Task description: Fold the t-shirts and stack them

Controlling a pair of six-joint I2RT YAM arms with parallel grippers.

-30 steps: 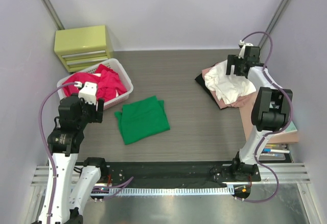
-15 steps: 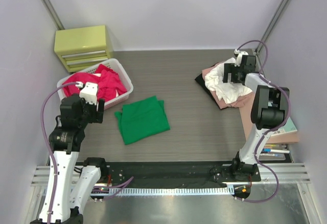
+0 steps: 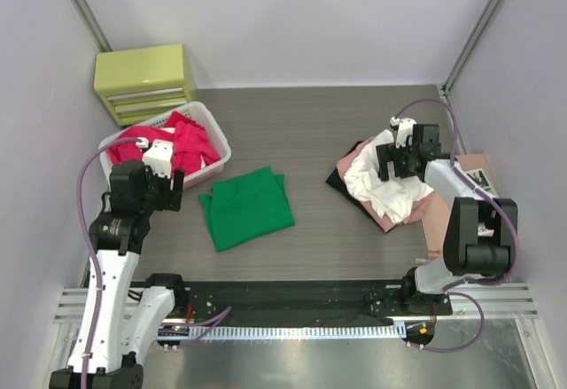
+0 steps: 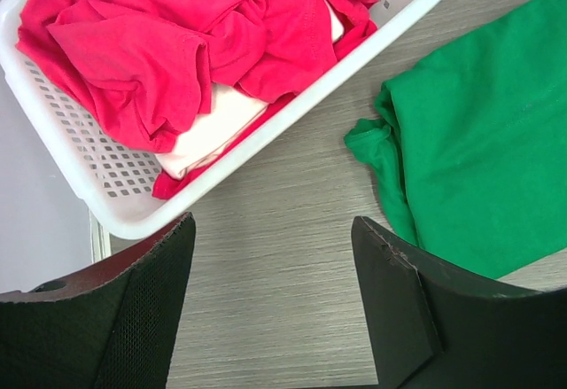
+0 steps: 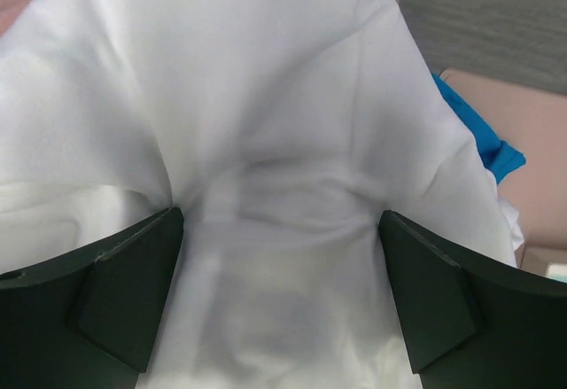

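Swinging in from the far corner, the right arm (image 3: 440, 173) now sits closer to mid-counter than 1 second ago, and the heap (image 3: 383, 196) of white, pink and black shirts has slid along with it. Nearest, the left fingers (image 4: 142, 309) hang wide and empty over bare counter (image 4: 283, 274). The green t-shirt (image 4: 478, 150) lies off their right tip, already folded flat, and the basket (image 4: 115, 212) of red t-shirts (image 4: 151, 43) sits just beyond their tips. Farther across, the right fingers (image 5: 133, 291) stand at full spread, with the white t-shirt (image 5: 266, 97) bunched between and beneath them but not pinched. The step in hand looks like freeing that white shirt for folding. Done well, it means closing on 1 layer only, near a hem or shoulder, and lifting so the pink and black pieces stay down. The shirt can then be spread on open counter between the 2 arms, where the left fingers can take the opposite edge.
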